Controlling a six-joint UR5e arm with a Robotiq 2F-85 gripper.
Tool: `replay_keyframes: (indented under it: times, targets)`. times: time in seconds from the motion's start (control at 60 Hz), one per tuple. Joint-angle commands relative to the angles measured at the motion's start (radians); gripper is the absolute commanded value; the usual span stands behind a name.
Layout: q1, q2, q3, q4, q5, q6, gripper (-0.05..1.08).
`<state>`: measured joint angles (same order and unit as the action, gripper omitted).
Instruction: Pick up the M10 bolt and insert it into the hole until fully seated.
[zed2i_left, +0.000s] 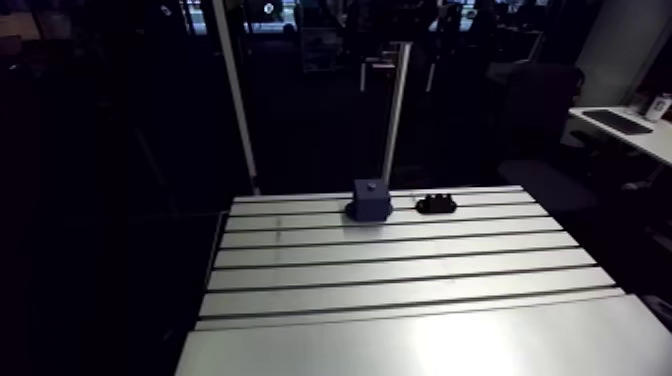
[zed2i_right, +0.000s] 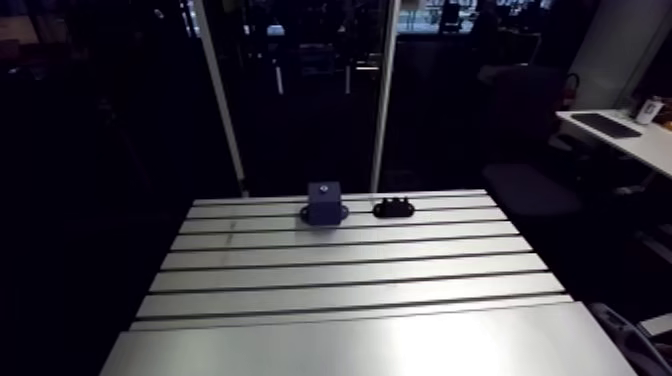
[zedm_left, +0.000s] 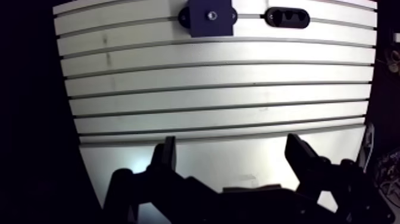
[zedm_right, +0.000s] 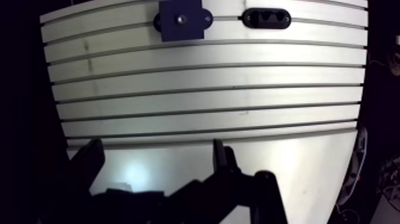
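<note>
The black two-finger gripper (zedm_left: 231, 146) gapes wide, empty. Mid-frame in the arm view, a dark-blue square block (zed2i_left: 369, 198) stands beside a black oval two-hole fixture (zed2i_left: 436, 204).

Slotted aluminium table (zed2i_left: 400, 270), black fixture (zedm_left: 287, 17), seemingly two-holed

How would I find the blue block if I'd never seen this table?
Look at the silver grooved table, at its far edge. Two small things sit there side by side. The block is the taller, boxy, dark blue one with a tiny dot on top; the black piece beside it is low and oval with two holes.
</note>
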<state>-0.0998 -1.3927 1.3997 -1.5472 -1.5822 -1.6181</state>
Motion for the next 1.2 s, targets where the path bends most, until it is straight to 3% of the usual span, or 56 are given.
replay_keyframes:
  times: [0.017, 0.433, 1.2]
  targets:
    - [0.0, -0.073, 0.016, 0.101, 0.012, 0.019, 0.01]
    - [-0.002, -0.064, -0.041, 0.107, 0.014, 0.017, 0.01]
    - [-0.001, -0.045, -0.038, 0.1, 0.012, 0.016, 0.01]
